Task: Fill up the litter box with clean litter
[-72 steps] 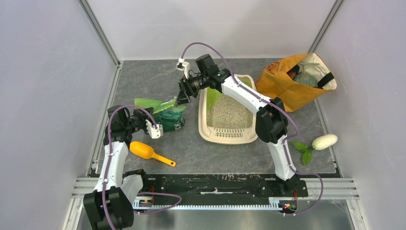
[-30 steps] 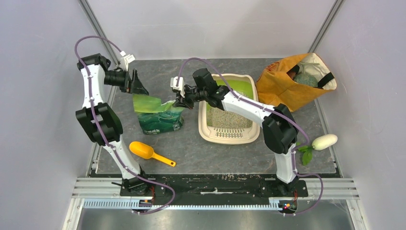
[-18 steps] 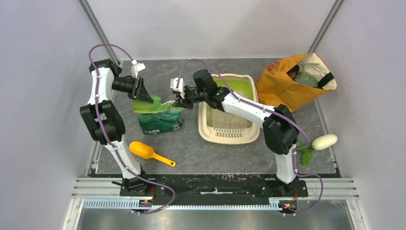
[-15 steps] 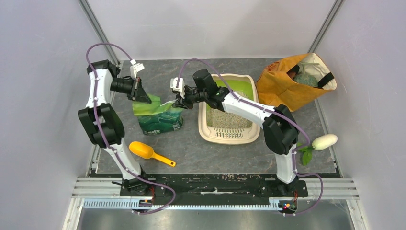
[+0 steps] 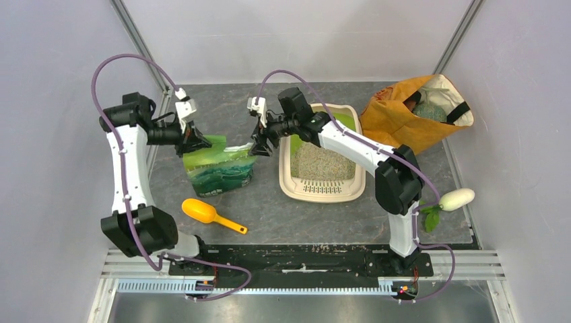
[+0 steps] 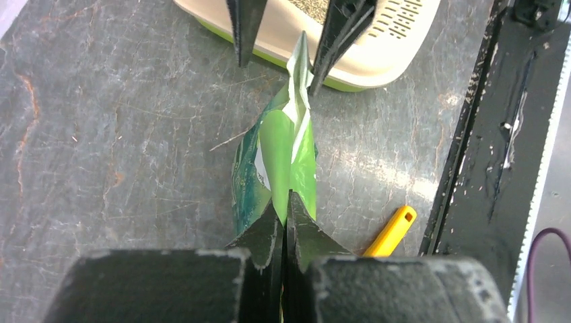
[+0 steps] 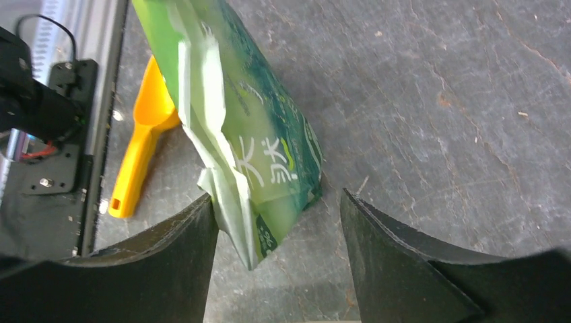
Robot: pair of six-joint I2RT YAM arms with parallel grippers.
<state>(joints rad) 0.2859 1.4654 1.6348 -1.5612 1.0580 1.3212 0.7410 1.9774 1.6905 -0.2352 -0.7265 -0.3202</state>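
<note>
Left pincer [image 5: 192, 142] clenched on left top edge of green bag [image 5: 222, 173] | right pincer [image 5: 260, 145] released, fingers apart around the bag's right top corner | litter box [image 5: 322, 194] just right of that pincer, apart from it — clean litter [image 5: 320, 161] lying inside, toward its near end

There is one litter box [image 5: 323, 191], right of centre, with one bed of clean litter [image 5: 322, 161] in it. One green printed bag [image 5: 222, 173] stands left of it, and one orange scoop [image 5: 200, 210] lies nearer. One orange fabric bag [image 5: 394, 124] sits far right; one white vegetable [image 5: 456, 198] lies near right. Two grippers are in view: the left gripper [image 5: 194, 144] and the right gripper [image 5: 259, 147].
</note>
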